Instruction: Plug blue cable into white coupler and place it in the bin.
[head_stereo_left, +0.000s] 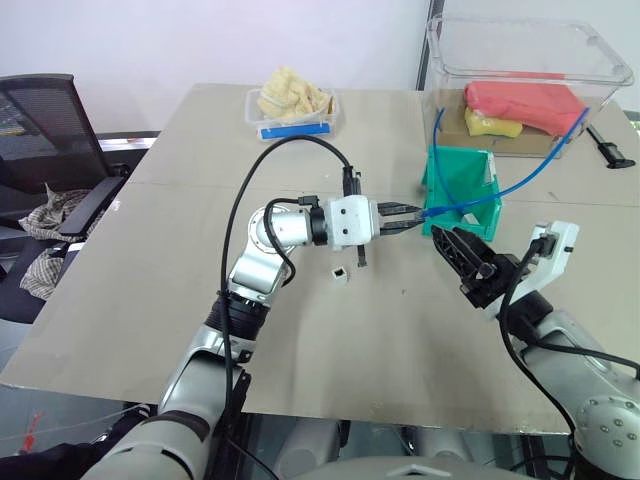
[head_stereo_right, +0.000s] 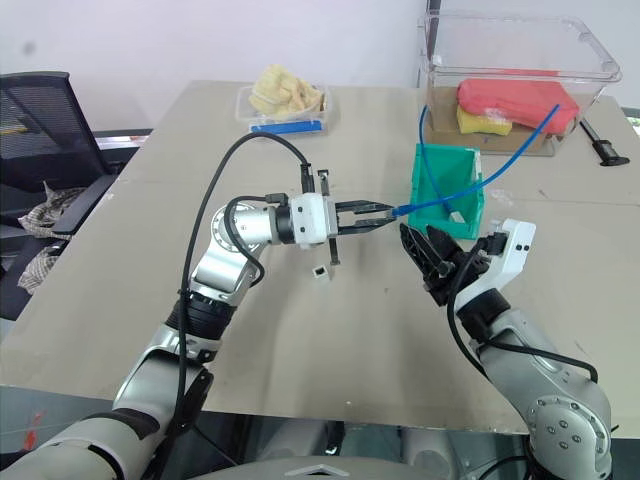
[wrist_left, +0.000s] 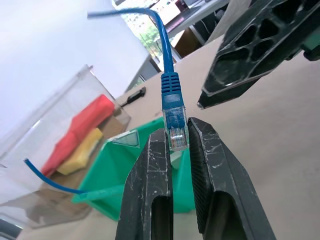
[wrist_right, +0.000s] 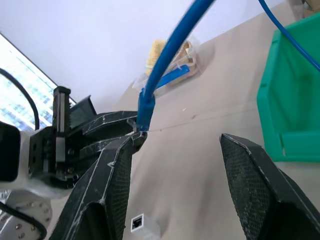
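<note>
So left pincer (head_stereo_left: 415, 217) is clamped on the blue cable (head_stereo_left: 520, 182) plug, right pincer (wrist_right: 192, 167) apart; keep the plug level, then fetch the white coupler (head_stereo_left: 341, 273).

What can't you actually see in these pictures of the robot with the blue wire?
- White coupler: too small there to show its socket clearly.
- Left gripper: its fingers cover the plug's sides.
</note>
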